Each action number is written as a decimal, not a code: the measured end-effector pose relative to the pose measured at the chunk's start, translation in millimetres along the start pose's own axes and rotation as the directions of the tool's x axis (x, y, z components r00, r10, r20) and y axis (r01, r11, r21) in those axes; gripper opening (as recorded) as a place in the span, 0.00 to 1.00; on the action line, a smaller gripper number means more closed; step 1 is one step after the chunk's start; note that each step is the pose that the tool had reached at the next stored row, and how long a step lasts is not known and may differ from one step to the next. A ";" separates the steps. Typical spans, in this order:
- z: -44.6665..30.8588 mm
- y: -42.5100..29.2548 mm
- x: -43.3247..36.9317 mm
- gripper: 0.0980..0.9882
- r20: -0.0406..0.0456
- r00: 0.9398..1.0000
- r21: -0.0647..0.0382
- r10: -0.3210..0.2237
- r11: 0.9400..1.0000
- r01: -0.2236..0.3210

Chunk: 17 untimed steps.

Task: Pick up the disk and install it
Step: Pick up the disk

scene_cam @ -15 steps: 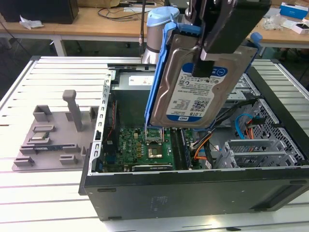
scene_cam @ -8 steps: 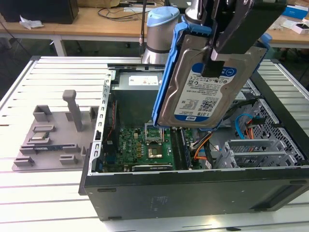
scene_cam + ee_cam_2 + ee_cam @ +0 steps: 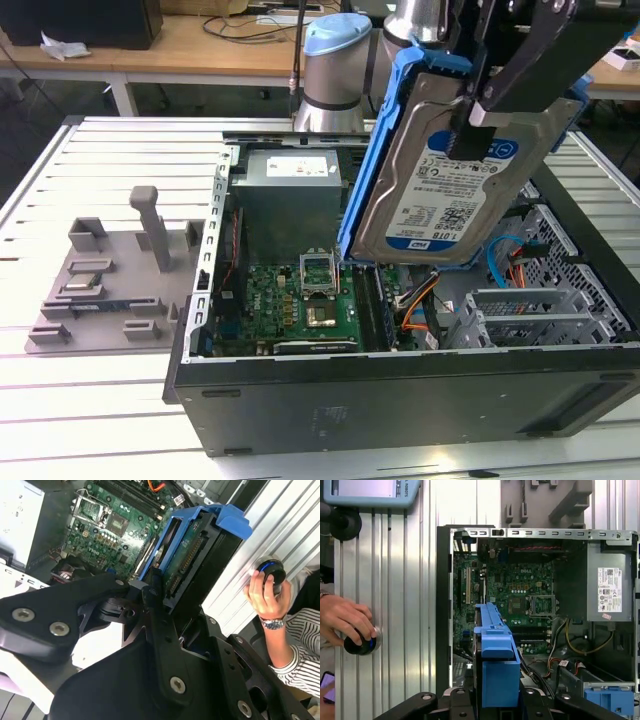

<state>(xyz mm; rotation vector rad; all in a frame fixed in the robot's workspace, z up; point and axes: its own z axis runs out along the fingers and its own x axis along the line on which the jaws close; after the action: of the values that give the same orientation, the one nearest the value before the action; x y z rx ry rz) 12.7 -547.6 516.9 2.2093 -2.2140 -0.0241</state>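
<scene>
Disk [image 3: 440,190], silver with blue rail frame: clamped in closed gripper [image 3: 478,118], upper right of exterior view, tilted label-out above open computer case [image 3: 400,400], apparently held high to clear its walls

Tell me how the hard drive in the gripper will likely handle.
Hard drive: metal body, likely stiff and heavy for its size. Its smooth casing could slip in the gripper. Blue rail frame looks plastic, probably flexes slightly.
</scene>
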 end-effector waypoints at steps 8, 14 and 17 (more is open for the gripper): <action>0.0 -12.2 0.0 0.30 0.000 1.000 0.000 0.000 1.000 0.000; 0.1 -22.0 0.0 0.30 0.000 1.000 0.000 0.000 1.000 0.000; 0.1 -32.8 0.0 0.30 0.000 1.000 0.000 0.000 1.000 0.000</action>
<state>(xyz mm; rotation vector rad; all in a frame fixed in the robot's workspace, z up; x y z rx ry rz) 45.5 -547.6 516.1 2.2093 -2.2139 -0.0242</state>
